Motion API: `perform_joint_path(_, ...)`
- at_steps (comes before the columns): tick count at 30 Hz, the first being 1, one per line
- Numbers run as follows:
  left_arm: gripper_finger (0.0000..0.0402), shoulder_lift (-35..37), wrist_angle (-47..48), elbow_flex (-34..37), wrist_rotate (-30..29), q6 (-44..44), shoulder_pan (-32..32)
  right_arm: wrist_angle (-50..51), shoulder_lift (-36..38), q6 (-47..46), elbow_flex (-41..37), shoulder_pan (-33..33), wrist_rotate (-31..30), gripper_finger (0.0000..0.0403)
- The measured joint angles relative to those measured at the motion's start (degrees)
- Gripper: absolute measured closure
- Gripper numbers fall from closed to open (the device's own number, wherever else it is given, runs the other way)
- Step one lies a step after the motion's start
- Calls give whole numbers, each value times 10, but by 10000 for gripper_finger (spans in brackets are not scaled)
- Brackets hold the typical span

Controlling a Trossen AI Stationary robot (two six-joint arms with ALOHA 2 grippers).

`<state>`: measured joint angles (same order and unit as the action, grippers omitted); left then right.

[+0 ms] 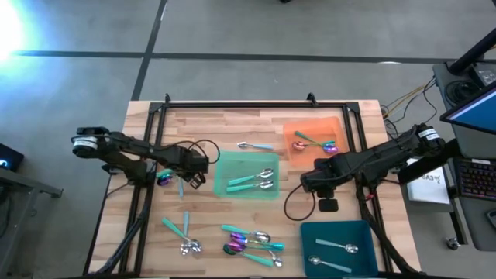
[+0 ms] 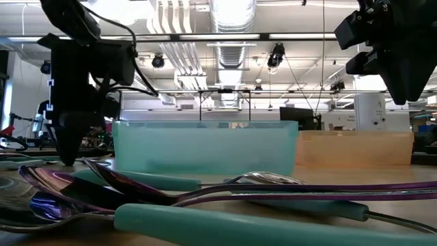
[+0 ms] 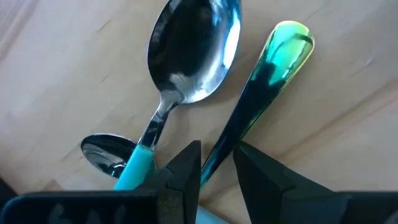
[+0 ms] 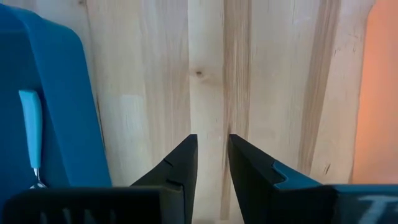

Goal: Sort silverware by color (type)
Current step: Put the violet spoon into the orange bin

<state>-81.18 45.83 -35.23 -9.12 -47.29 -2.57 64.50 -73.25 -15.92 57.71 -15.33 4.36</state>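
My left gripper [image 1: 188, 177] is low over the table, left of the green tray [image 1: 248, 159], and part open around an iridescent spoon [image 3: 264, 81] whose purple bowl [image 1: 164, 178] shows behind the fingers. A silver spoon with a teal handle [image 3: 186, 56] lies right beside it on the wood, and another spoon's bowl [image 3: 102, 154] lies under that handle. My right gripper [image 1: 314, 184] hangs empty over bare wood between the orange tray and the dark teal tray [image 1: 341, 231], its fingers [image 4: 180, 162] almost together. More spoons [image 1: 248, 242] lie heaped at the near edge. My left gripper has the iridescent spoon's handle [image 3: 217, 158] between its two parted fingers, about midway along it. The fingers come from above, slanting from the table's left. The handle's free end [image 3: 289, 40] points ahead of the fingers. Whether the spoon is off the wood I cannot tell.
The green tray holds two teal-handled spoons [image 1: 252, 180]. The orange tray [image 1: 333, 124] holds purple-headed spoons [image 1: 318, 144]. The dark teal tray holds two silver spoons [image 1: 337, 248]. One spoon [image 1: 254, 146] lies loose behind the green tray, and two [image 1: 184, 236] near the left front.
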Motion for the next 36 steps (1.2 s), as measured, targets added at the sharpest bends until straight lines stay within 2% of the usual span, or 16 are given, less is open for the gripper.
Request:
perform_joint_path(6, 327, 0, -2, 0, 7, 2, -1, -9, 0, 5, 0, 0, -1, 329)
perform_joint_path(12, 390, -2, -1, -7, 16, 2, -1, -8, 0, 5, 0, 0, 0, 331)
perform_joint_path(20, 395, -3, 10, -32, 22, 5, -1, -8, 0, 5, 0, 0, 0, 326)
perform_joint_path(30, 395, -3, 47, -93, 9, 54, -3, -5, 0, 5, 0, 0, -3, 325)
perform_joint_path(36, 395, -2, 69, -140, -8, 78, -3, 7, 16, 1, 2, 4, -59, 321)
